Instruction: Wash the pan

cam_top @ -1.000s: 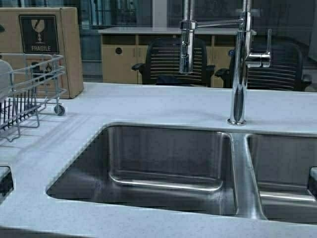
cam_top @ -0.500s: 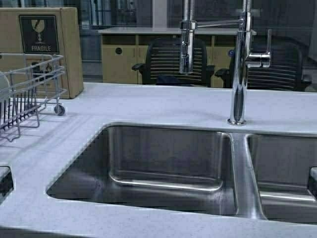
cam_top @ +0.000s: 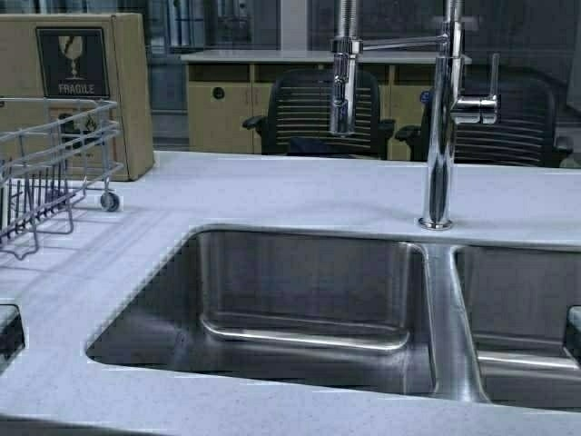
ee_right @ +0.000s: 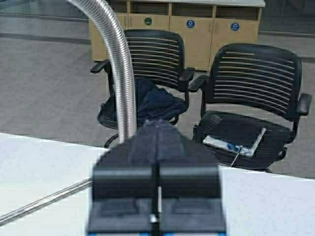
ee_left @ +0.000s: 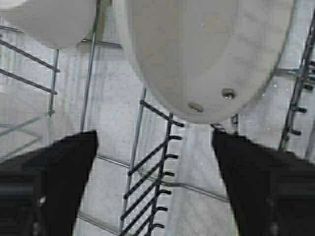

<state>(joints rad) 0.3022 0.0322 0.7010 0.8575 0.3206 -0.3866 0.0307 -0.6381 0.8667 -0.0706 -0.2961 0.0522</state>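
Hovering w/ fingers spread wide, holding nothing, left gripper (ee_left: 155, 162) is facing pan (ee_left: 202, 54) in the rack (ee_left: 152, 162); right gripper (ee_right: 156, 196) is sitting closed, empty.

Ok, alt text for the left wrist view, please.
The left gripper, fingers open, faces a white pan propped in a wire dish rack, not touching it. The edge of another white dish sits beside the pan.

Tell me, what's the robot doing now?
Left gripper jaws open above round white pan in wire dish rack. Right gripper shut, idle. Nothing blocking.
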